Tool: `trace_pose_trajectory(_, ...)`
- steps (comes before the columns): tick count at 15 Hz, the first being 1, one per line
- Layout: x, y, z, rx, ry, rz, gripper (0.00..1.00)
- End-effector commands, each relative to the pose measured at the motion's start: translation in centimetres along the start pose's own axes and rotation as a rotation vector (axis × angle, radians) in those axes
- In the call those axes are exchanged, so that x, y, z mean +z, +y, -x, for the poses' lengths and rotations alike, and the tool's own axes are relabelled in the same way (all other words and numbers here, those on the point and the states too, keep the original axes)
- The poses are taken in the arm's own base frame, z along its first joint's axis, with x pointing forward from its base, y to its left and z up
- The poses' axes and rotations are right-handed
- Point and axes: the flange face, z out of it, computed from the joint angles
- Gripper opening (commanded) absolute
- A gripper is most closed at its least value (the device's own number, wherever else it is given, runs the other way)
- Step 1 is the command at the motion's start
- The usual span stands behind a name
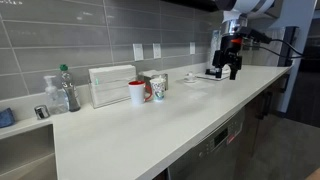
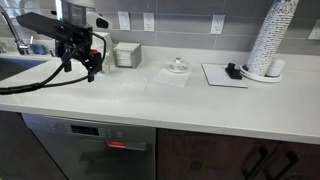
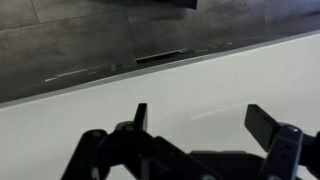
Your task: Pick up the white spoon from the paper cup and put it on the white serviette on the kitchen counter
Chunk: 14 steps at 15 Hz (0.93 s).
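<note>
Paper cup [image 1: 158, 87] well apart from wide-open pincer [image 3: 200, 118]

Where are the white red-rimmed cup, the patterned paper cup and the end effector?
White red-rimmed cup [image 1: 137, 94], exterior view, its wall.
Patterned whitish paper cup [image 1: 158, 88], exterior view, its side.
Black end effector [image 1: 232, 72], exterior view, between its fingertips.

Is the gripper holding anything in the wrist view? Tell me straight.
No: the gripper stands open, and only bare kitchen counter shows between its jaws.

Grey tiles (with white outlets [image 1: 138, 51]) line the wall [image 1: 60, 35]; a dishwasher [image 2: 90, 140] sits beside dark cabinets [image 2: 240, 155].
</note>
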Motion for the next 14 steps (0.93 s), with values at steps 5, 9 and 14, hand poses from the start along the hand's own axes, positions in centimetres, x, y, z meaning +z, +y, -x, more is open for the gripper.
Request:
trace_pose_trajectory(5, 0.0, 0.0, 0.0, 0.000, -0.001, 0.000, 1.00)
trace_pose_trajectory(9, 0.0, 0.0, 0.0, 0.000, -0.001, 0.000, 1.00)
trace_pose_trajectory(14, -4.1, -4.3, -3.9, -0.233, 0.053, 0.055, 1.00)
